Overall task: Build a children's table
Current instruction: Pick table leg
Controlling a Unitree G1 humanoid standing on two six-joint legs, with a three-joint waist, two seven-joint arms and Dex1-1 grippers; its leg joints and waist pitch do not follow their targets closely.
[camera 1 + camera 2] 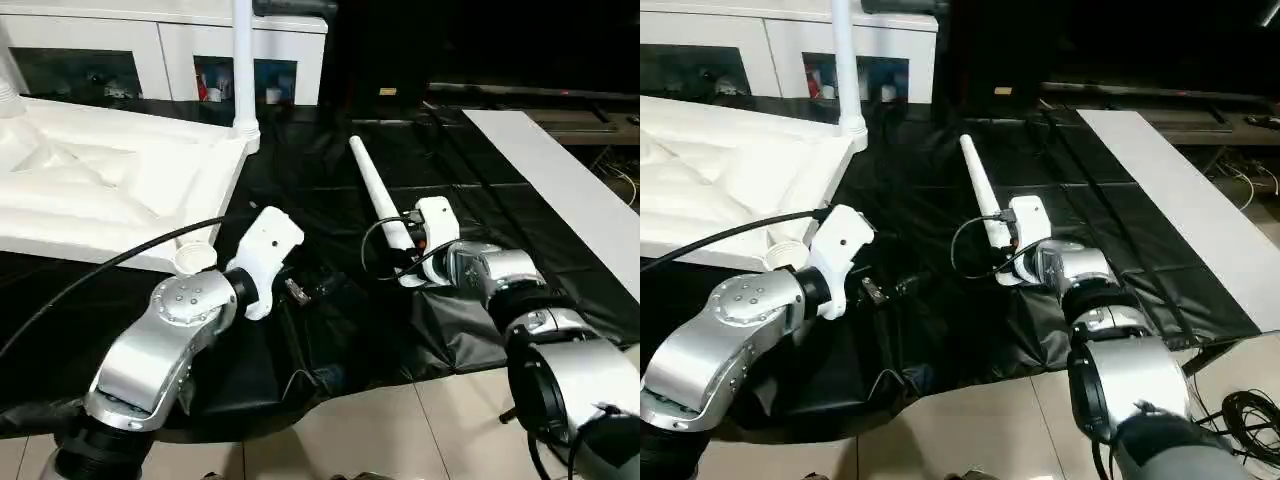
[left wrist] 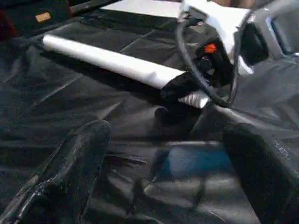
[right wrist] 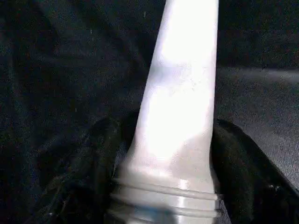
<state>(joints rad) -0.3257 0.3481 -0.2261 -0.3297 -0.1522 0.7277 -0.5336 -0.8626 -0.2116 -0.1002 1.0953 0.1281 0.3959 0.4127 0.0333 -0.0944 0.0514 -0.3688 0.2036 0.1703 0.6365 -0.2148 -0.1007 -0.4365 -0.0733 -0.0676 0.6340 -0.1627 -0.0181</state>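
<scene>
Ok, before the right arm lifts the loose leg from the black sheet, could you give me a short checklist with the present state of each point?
1. Right gripper around the loose leg, a finger on each side near the threaded wide end: ok.
2. Grip firm enough to lift: cannot tell.
3. Left gripper open and holding nothing: ok.
4. Near corner socket of the tabletop free to receive a leg: ok.
5. One leg already standing upright in the far corner: ok.
6. Black cable looping beside the loose leg, clear of the grip: cannot tell.
</scene>
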